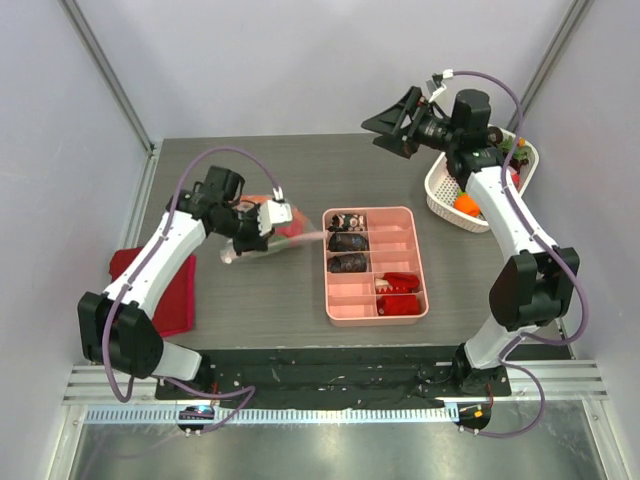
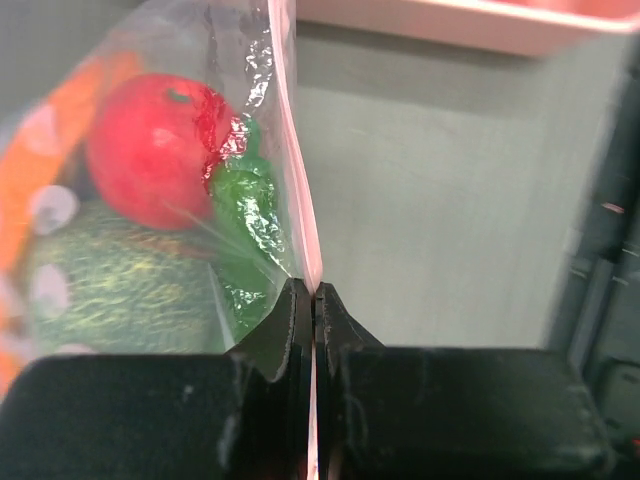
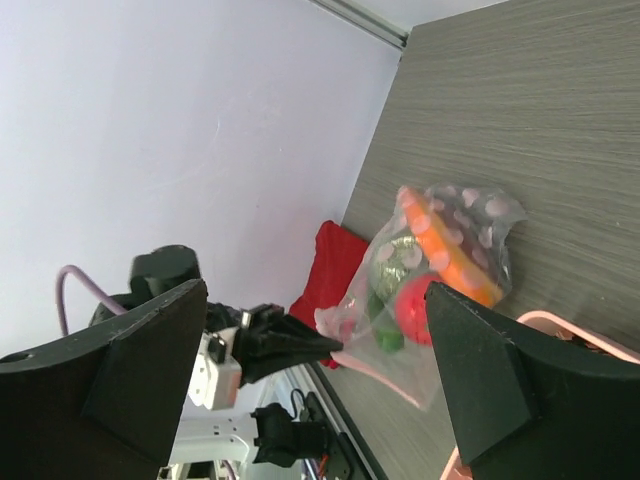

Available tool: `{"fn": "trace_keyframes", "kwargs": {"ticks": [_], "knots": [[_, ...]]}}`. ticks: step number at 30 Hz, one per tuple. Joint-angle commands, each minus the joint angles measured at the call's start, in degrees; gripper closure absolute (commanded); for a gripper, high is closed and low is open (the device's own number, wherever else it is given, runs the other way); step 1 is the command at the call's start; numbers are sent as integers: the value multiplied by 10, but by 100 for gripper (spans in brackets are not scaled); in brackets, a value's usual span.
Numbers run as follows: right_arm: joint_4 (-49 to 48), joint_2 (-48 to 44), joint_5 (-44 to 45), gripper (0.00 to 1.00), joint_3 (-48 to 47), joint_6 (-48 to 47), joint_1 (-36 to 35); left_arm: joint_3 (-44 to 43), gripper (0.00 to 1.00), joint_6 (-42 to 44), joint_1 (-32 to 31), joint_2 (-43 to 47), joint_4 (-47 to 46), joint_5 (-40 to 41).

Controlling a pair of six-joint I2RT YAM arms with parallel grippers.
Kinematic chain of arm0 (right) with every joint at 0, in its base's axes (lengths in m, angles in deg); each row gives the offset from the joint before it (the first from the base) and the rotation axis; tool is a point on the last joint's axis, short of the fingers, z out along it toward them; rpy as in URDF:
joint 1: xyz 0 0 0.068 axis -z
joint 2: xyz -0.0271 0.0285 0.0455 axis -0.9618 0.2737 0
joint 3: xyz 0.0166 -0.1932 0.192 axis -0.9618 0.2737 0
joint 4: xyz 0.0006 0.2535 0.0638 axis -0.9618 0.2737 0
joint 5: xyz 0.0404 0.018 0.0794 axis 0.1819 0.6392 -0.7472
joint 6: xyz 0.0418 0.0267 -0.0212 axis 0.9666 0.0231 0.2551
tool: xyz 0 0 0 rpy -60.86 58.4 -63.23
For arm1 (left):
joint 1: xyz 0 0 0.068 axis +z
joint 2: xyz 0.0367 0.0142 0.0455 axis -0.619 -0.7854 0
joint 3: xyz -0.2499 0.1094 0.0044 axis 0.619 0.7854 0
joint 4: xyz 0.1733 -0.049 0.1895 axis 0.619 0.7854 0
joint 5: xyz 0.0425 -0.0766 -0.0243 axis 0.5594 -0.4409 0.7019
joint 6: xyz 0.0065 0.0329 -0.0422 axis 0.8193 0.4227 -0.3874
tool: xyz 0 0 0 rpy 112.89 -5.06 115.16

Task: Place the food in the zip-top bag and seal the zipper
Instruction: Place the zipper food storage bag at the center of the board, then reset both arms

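The zip-top bag (image 1: 258, 243) lies on its side on the table left of centre, partly lifted at its mouth. Inside it shows the food: a red tomato (image 2: 150, 150), a green piece (image 2: 245, 200), a leafy green lump (image 2: 120, 285) and an orange wedge (image 3: 450, 250). My left gripper (image 2: 313, 295) is shut on the pinkish zipper (image 2: 300, 200) strip at the bag's edge. My right gripper (image 1: 392, 125) hangs high over the back right of the table, open and holding nothing, well away from the bag (image 3: 440, 290).
A pink compartment tray (image 1: 420, 262) with dark lumps and red pieces sits mid-table, right of the bag. A white basket (image 1: 437, 190) with more toy food stands at the back right under the right arm. A red cloth (image 1: 175, 295) lies at the left edge.
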Motion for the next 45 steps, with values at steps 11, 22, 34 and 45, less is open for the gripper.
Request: {"fn": "trace_keyframes", "kwargs": {"ticks": [11,22,34,45], "knots": [[126,-71,-58,2,29,-156,75,115,89,98,-26,106,162,-43],[343,-151,46,0,19,-418,77,-22,0,-148,-26,215,142,-37],[368,-291,169,0,148,-512,78,-208,0,-522,-6,91,46,189],[351,-332,186,0,235,-531,78,-124,0,-581,26,46,17,225]]}}
